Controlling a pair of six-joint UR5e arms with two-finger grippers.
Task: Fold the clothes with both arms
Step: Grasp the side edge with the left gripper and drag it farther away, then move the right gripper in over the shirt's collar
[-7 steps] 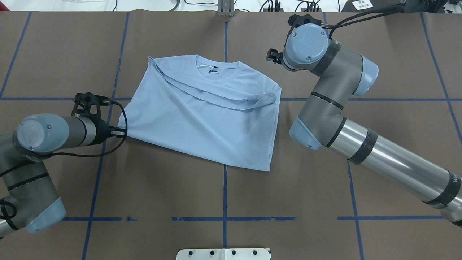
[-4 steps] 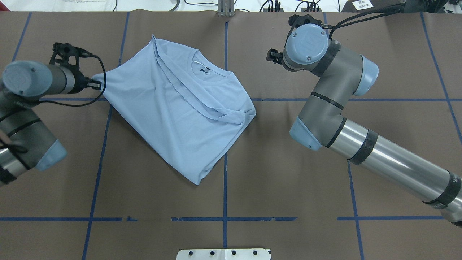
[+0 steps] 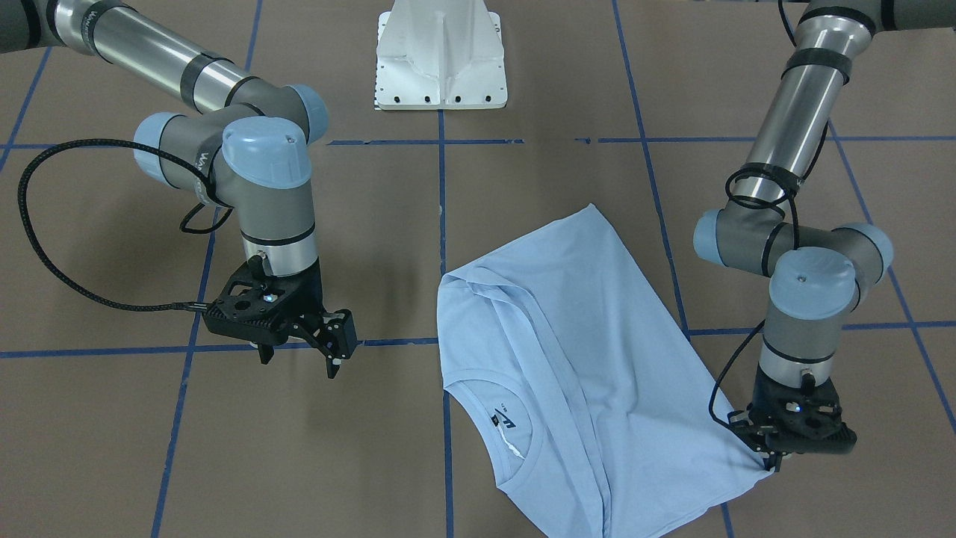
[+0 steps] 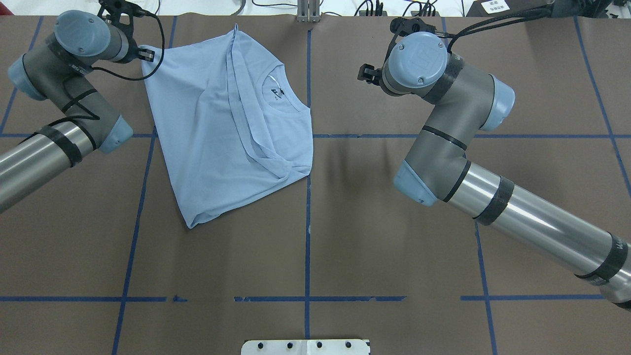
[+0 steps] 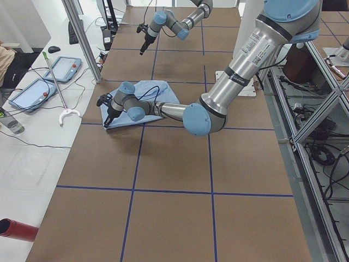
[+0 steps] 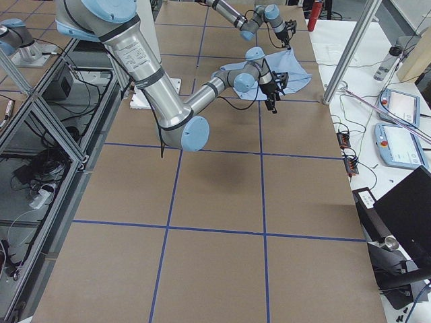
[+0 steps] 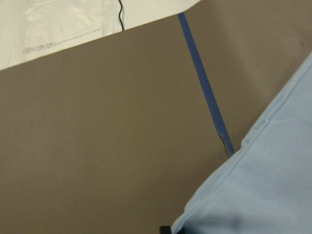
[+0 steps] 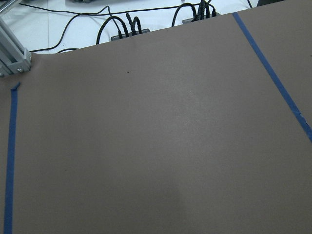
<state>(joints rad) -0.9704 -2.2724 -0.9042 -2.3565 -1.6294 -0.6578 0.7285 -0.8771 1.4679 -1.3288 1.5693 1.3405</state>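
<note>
Pinching a corner of the light blue T-shirt [image 4: 207, 123] that lies partly folded on the brown surface [image 4: 394, 236], the left gripper [image 3: 777, 462] is clamped on it, while the right gripper [image 3: 299, 362] hangs parted and empty, well apart.

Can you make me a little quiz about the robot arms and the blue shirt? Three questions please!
1. True or false: the right gripper is pinching the T-shirt.
2. What colour are the tape lines on the table? A red, B blue, C green.
3. Fill in: inside the shirt's collar you can see a small dark ____.

Key:
1. False. The left gripper pinches a corner of the shirt. The right gripper hangs over bare table.
2. B.
3. Label.
</note>
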